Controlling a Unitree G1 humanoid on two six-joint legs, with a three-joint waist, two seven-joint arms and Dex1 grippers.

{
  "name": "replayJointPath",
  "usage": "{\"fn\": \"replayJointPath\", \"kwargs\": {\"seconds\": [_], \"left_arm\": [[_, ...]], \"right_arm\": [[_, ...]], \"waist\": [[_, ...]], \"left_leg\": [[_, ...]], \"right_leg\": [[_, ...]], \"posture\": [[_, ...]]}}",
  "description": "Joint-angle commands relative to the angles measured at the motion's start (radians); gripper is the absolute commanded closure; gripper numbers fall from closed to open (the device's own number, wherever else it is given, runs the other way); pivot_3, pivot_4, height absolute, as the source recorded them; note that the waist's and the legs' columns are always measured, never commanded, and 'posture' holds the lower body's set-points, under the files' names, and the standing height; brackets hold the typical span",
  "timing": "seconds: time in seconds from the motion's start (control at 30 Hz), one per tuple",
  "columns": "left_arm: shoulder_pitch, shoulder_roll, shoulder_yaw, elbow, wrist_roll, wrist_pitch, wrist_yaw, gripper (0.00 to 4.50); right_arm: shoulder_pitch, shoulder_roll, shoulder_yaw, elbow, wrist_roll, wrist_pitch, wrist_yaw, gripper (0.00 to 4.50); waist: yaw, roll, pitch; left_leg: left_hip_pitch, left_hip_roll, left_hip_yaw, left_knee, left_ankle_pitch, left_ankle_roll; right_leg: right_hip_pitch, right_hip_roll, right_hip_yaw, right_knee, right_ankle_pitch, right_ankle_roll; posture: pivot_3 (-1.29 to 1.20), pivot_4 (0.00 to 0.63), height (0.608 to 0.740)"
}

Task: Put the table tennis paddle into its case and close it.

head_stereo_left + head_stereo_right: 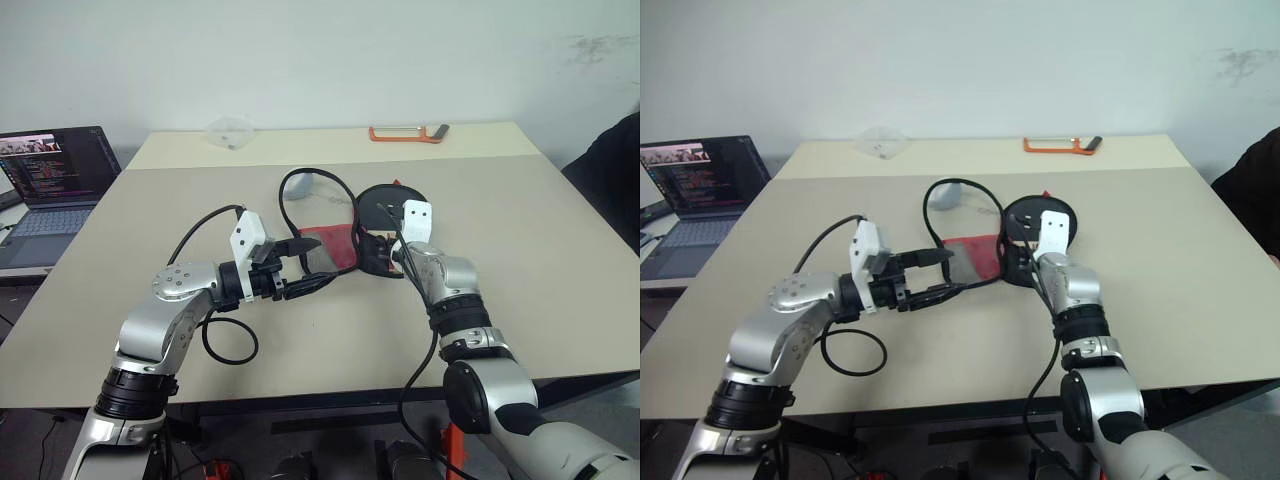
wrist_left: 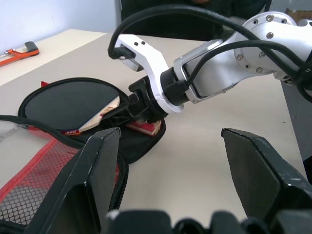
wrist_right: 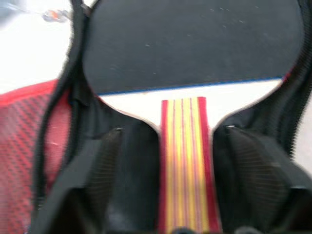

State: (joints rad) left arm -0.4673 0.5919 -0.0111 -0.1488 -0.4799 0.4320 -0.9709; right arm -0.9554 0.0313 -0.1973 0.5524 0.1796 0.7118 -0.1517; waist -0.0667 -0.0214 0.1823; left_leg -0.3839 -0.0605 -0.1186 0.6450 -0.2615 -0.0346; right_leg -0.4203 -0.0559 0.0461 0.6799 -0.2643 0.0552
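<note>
The case lies open in the middle of the table, its red mesh flap point(image 1: 330, 248) spread out to the left. The table tennis paddle point(image 1: 385, 205) rests black face up in the case's right half, inside the zipper rim point(image 3: 78, 97). Its striped wooden handle point(image 3: 184, 161) points toward me. My right gripper point(image 3: 170, 134) is open, one finger on each side of the handle and neither touching it. My left gripper point(image 1: 308, 268) hovers at the near edge of the flap, pointing right. Its fingers point(image 2: 97, 161) stand wide apart with nothing between them.
An open laptop point(image 1: 50, 180) sits on a side table at the left. An orange-handled tool point(image 1: 405, 133) and a clear plastic piece point(image 1: 230, 130) lie near the far edge. A black cable loop point(image 1: 300, 178) curls beside my left arm. A person's dark sleeve point(image 1: 612, 160) shows at the right.
</note>
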Motion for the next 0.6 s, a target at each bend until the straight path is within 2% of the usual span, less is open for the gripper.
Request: {"fn": "replayJointPath", "kwargs": {"seconds": [0.03, 0.13, 0.23, 0.33, 0.47, 0.53, 0.6], "left_arm": [[-0.015, -0.007, 0.023, -0.006, 0.008, -0.010, 0.033, 0.87], [-0.039, -0.030, 0.042, 0.043, 0.041, -0.029, 0.101, 0.87], [-0.089, -0.057, 0.084, 0.148, 0.098, -0.074, 0.215, 0.87], [-0.114, -0.066, 0.105, 0.223, 0.125, -0.111, 0.257, 0.87], [-0.139, -0.071, 0.099, 0.315, 0.168, -0.157, 0.271, 0.87], [-0.156, -0.074, 0.093, 0.370, 0.189, -0.182, 0.272, 1.25], [-0.182, -0.079, 0.081, 0.447, 0.236, -0.216, 0.302, 1.83]], "right_arm": [[0.010, -0.026, 0.057, -0.161, -0.012, 0.020, 0.046, 0.02], [0.068, -0.099, 0.126, -0.355, 0.003, 0.098, 0.150, 0.02], [0.185, -0.259, 0.223, -0.603, 0.053, 0.171, 0.355, 0.02], [0.279, -0.368, 0.209, -0.760, 0.127, 0.190, 0.486, 0.02], [0.371, -0.471, 0.136, -0.864, 0.226, 0.200, 0.611, 0.02], [0.401, -0.516, 0.114, -0.894, 0.263, 0.208, 0.661, 0.00], [0.411, -0.537, 0.087, -0.918, 0.306, 0.229, 0.683, 0.00]], "waist": [[0.000, 0.000, 0.000], [0.005, 0.000, 0.000], [0.015, 0.000, 0.000], [0.017, 0.000, 0.000], [0.013, 0.000, 0.000], [0.013, 0.000, 0.000], [0.014, 0.000, 0.000]], "left_leg": [[0.000, 0.000, 0.000, 0.000, 0.000, 0.000], [0.000, 0.000, -0.001, 0.000, 0.000, 0.000], [-0.001, 0.000, -0.002, 0.000, 0.000, 0.000], [-0.001, 0.000, -0.002, 0.001, 0.000, 0.000], [-0.001, 0.000, -0.002, 0.000, 0.000, 0.000], [-0.001, 0.000, -0.002, 0.000, 0.000, 0.000], [-0.001, 0.000, -0.002, 0.001, 0.000, 0.000]], "right_leg": [[0.000, 0.000, 0.000, 0.000, 0.000, 0.000], [0.000, 0.000, 0.000, 0.000, 0.000, 0.000], [0.001, 0.000, -0.002, -0.001, 0.000, 0.000], [0.001, 0.000, -0.002, -0.002, 0.000, 0.000], [0.001, 0.000, -0.002, -0.002, 0.000, 0.000], [0.001, 0.000, -0.002, -0.001, 0.000, 0.000], [0.001, 0.000, -0.002, -0.001, 0.000, 0.000]], "posture": [[0.00, 0.150, 0.740], [0.00, 0.150, 0.740], [0.00, 0.150, 0.740], [0.00, 0.150, 0.740], [0.00, 0.150, 0.740], [0.00, 0.150, 0.740], [0.00, 0.150, 0.740]]}}
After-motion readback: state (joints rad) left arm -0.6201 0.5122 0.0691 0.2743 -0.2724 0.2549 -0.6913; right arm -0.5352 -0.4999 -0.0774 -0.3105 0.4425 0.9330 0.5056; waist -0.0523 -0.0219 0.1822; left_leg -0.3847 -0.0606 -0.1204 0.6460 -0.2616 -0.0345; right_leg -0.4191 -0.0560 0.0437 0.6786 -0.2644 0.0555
